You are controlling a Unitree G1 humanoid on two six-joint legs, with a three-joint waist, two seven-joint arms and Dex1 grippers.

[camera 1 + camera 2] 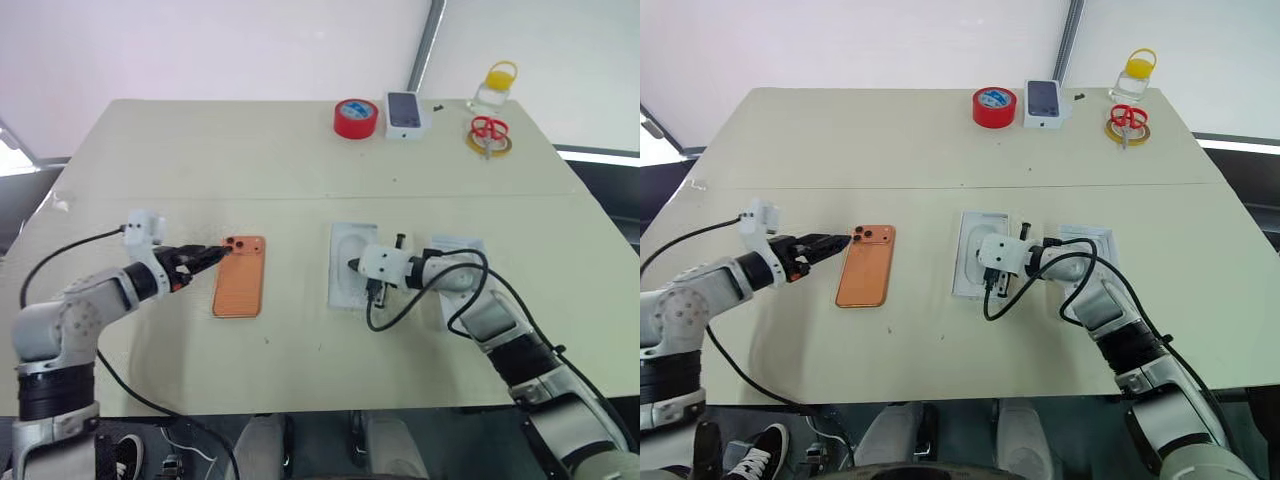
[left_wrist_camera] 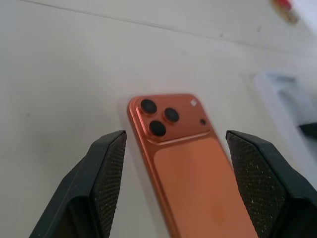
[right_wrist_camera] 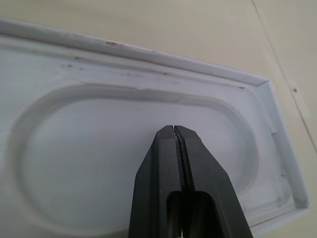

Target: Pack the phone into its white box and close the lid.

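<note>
The orange phone (image 1: pixel 240 277) lies back-up on the table, its camera cluster (image 2: pixel 158 119) at the far end. My left gripper (image 1: pixel 212 257) is open at that camera corner, and its fingers (image 2: pixel 106 168) stand apart on either side of the phone's end without gripping it. To the right lies a shallow white thin-walled piece (image 1: pixel 345 240) with an oval outline (image 3: pixel 133 94) inside. My right gripper (image 3: pixel 174 131) is shut just above it, holding nothing. A second white rectangular piece (image 1: pixel 458 245) lies partly behind the right arm. I cannot tell which is the white box and which the lid.
At the table's far edge stand a red tape roll (image 1: pixel 355 118), a sealed white box with a dark phone picture (image 1: pixel 407 113), a yellow-capped bottle (image 1: pixel 496 88) and red scissors (image 1: pixel 488 131) on a yellow ring. Black cables loop from both wrists.
</note>
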